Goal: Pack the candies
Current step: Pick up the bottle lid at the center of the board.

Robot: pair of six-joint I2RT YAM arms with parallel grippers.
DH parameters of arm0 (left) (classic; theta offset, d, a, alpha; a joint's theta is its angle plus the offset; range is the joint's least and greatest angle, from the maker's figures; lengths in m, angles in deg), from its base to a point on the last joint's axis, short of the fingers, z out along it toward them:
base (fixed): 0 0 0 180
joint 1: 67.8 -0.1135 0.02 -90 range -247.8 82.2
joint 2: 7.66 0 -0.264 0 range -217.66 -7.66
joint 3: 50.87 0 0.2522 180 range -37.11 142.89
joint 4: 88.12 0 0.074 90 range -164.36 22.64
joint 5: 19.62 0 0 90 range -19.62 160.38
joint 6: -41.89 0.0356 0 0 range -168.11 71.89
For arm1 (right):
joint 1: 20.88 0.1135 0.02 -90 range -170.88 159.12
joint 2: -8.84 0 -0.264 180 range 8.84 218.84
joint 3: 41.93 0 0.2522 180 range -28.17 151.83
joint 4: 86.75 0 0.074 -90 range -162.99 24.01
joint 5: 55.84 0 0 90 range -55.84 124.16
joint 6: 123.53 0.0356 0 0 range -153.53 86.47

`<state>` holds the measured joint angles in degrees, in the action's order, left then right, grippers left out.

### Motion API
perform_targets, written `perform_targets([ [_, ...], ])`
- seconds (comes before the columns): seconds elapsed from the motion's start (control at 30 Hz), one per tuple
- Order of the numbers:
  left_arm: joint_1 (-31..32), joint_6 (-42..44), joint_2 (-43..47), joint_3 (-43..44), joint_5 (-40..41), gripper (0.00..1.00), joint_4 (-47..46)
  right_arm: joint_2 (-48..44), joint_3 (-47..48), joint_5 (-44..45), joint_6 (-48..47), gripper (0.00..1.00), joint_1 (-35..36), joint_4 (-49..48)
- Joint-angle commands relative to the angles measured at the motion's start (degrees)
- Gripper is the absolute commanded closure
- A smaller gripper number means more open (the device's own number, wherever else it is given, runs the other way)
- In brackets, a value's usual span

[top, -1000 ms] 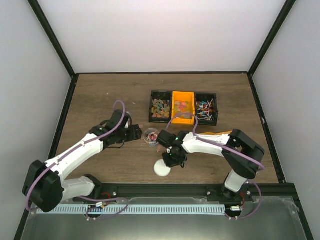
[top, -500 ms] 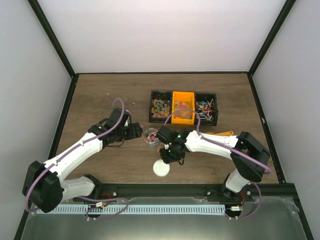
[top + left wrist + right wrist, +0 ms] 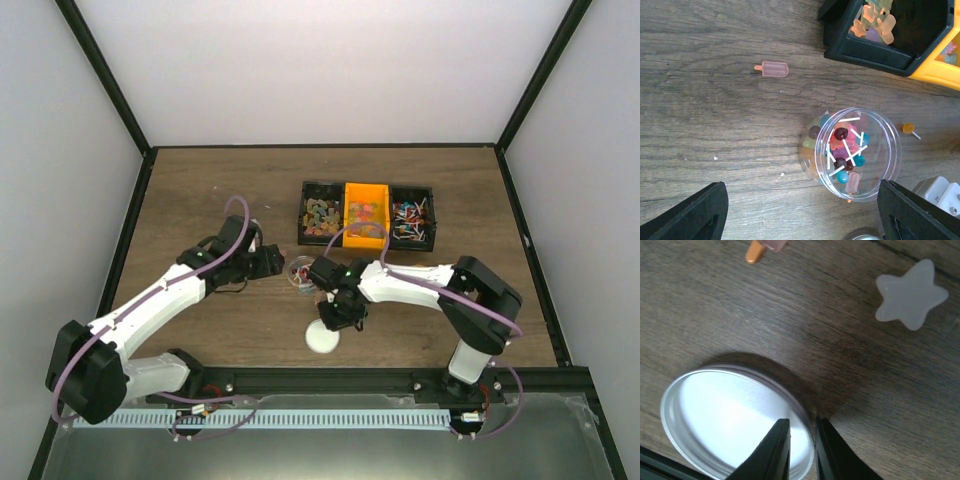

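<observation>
Clear jar (image 3: 899, 150) holds candies (image 3: 841, 134) (lid (image 3: 730, 425) off, apart).

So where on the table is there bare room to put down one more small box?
Bare wood: the far-left patch of the table, between the back edge, the trays and the left arm; also the strip right of the trays. Crowded: the middle, where jar, lid, loose candies, left gripper and right gripper sit close.
</observation>
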<state>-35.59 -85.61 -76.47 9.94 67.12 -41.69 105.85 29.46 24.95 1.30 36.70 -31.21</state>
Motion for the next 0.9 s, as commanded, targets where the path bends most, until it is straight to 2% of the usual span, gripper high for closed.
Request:
perform_targets([
  [0.0, -0.4, 0.4, -0.4, 0.4, -0.5, 0.16, -0.3, 1.2, 2.2, 1.3, -0.5, 0.88, 0.4, 0.7],
  [0.13, -0.5, 0.5, -0.5, 0.2, -0.5, 0.16, -0.5, 1.1, 2.8, 2.8, -0.5, 0.99, 0.4, 1.6],
  [0.43, -0.6, 2.0, -1.9, 3.5, -1.3, 0.15, -0.5, -3.0, 6.9, 5.9, -1.9, 0.99, 0.0, 5.8],
  [0.5, -0.6, 2.8, -2.0, 5.0, -1.4, 0.02, -1.0, -5.9, 7.2, 6.5, -2.0, 0.99, -1.6, 7.1],
  [0.6, -1.6, 4.2, -2.4, 7.2, -1.8, 0.0, -1.6, -11.1, 7.4, 7.7, -2.5, 0.99, -6.2, 7.4],
  [0.7, -2.4, 5.0, -1.8, 7.3, -9.7, 0.0, -7.1, -13.6, 8.7, 10.5, -4.0, 0.99, -11.0, 7.0],
  [0.87, -2.4, 3.2, -0.2, 3.5, -26.4, 0.0, -23.1, -17.0, 10.7, 11.2, -9.1, 0.99, -16.0, 2.1],
])
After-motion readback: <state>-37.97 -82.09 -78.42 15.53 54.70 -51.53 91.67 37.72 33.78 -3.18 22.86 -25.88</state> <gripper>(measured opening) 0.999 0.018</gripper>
